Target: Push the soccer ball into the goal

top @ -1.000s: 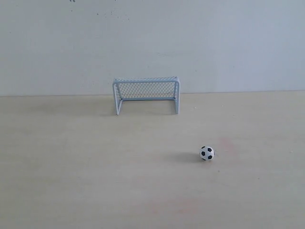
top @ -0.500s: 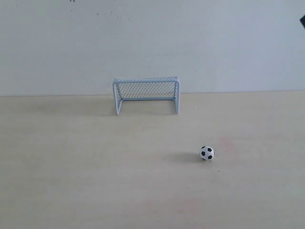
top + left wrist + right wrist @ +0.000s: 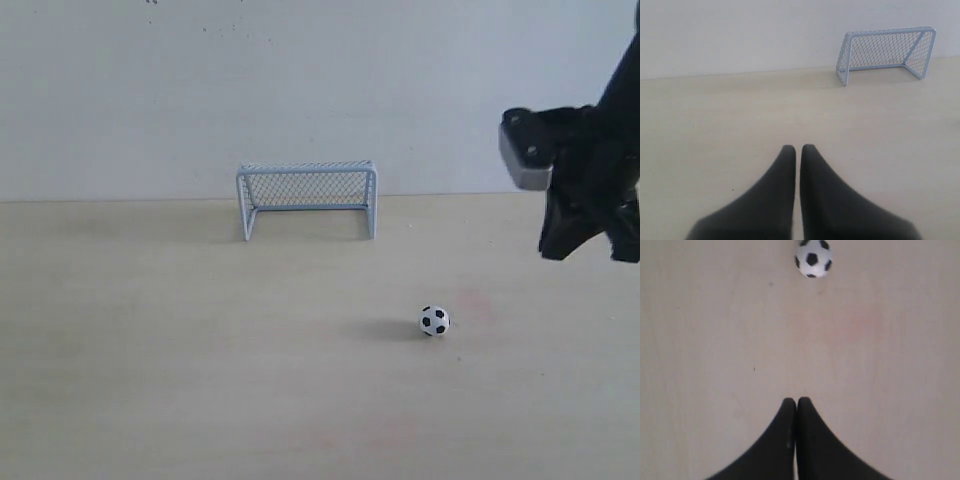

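The soccer ball [image 3: 434, 321], white with black patches, rests on the pale table right of centre. The goal [image 3: 307, 197] stands at the back against the wall, its opening facing forward, left of and behind the ball. My right gripper [image 3: 588, 238] hangs in the air at the right edge, above and right of the ball. In the right wrist view its jaws [image 3: 797, 400] are shut and empty, with the ball [image 3: 813, 258] well ahead of them. My left gripper [image 3: 798, 147] is shut and empty, with the goal [image 3: 887, 52] far off; it is outside the exterior view.
A plain pale wall [image 3: 300, 90] runs behind the goal. The wooden table [image 3: 200, 350] stretches wide on all sides of the ball. A faint pinkish stain [image 3: 475, 303] lies just right of the ball.
The right arm has come into the exterior view from the right edge, moving left and down. The ball and goal have not moved.
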Controlling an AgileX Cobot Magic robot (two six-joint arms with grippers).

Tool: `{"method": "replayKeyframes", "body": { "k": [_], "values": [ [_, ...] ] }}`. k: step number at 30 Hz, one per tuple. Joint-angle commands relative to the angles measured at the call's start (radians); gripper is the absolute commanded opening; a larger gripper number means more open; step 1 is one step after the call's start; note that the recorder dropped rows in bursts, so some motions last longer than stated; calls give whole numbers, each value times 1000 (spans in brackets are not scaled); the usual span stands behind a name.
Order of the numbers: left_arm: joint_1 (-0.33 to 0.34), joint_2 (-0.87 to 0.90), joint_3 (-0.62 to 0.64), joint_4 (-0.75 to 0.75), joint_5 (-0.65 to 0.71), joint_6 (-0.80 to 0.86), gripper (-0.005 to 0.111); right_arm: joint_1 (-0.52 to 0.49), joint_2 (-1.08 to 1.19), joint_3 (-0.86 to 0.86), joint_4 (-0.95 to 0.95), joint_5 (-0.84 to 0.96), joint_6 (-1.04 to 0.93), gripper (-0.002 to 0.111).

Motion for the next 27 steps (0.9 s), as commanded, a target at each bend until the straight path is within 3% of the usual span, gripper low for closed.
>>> {"method": "replayKeyframes", "body": {
  "k": [1,9,27],
  "values": [
    [3,-2,4,2,2,4,4,81,95,-6,-25,7,-49,0],
    [3,-2,4,2,2,4,4,211,225,-6,-175,-44,-74,0],
    [3,-2,4,2,2,4,4,230,267,-6,-119,-126,-141,0]
  ]
}}
